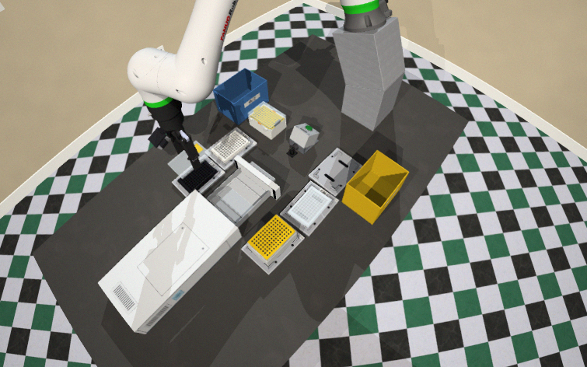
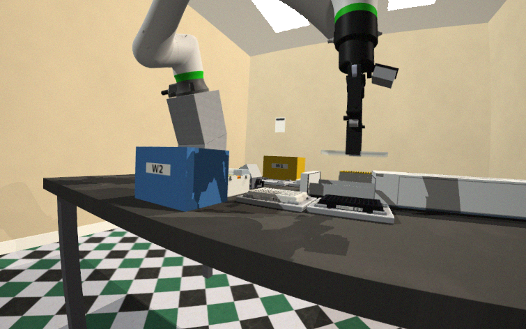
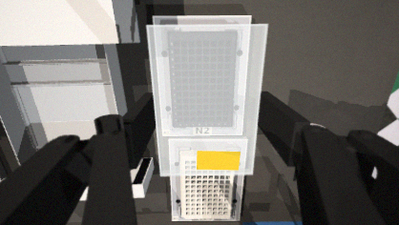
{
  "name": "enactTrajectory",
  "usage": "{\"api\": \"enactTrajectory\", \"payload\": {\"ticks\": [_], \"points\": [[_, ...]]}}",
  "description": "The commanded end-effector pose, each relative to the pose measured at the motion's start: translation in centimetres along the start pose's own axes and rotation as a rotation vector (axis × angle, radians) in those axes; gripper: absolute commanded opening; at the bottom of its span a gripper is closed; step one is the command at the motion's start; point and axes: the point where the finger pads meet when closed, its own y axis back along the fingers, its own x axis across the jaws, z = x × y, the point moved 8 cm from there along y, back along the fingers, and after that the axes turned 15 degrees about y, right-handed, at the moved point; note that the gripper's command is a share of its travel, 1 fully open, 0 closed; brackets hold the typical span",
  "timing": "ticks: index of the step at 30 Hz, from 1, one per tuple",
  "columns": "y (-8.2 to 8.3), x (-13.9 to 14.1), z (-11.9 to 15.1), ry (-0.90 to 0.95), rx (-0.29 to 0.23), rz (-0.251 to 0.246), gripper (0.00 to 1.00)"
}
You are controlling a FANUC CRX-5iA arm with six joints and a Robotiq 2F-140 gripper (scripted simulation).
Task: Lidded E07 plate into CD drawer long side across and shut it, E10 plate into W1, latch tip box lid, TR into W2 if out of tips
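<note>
My gripper point(image 1: 190, 158) is shut on a clear plate lid point(image 1: 184, 161) with a yellow tag and holds it level in the air. The black assay plate point(image 1: 197, 176) sits in its nest at N2 right below, with no lid on it. In the exterior view the lid point(image 2: 361, 152) hangs well above the black plate point(image 2: 350, 201). In the wrist view the lid point(image 3: 206, 97) lies over the black plate, almost lined up, between my fingers. The cooler CD point(image 1: 172, 255) has its drawer point(image 1: 240, 193) pulled open. The clear plate point(image 1: 309, 207) sits at N3.
A white plate point(image 1: 229, 145) sits beside the black one. The yellow tip rack point(image 1: 271, 235), an empty nest point(image 1: 335, 170), the yellow bin W1 point(image 1: 374, 184), the blue bin W2 point(image 1: 240, 94), the tip box point(image 1: 267, 118) and the DONE key point(image 1: 304, 135) stand around.
</note>
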Motion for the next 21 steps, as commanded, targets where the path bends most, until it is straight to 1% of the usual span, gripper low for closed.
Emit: {"api": "enactTrajectory", "payload": {"ticks": [1,17,21], "points": [[-0.3,0.0,-0.1,0.0,0.002,0.001,0.1],[-2.3,0.0,-0.1,0.0,0.002,0.001,0.1],[-2.6,0.0,-0.1,0.0,0.002,0.001,0.1]]}}
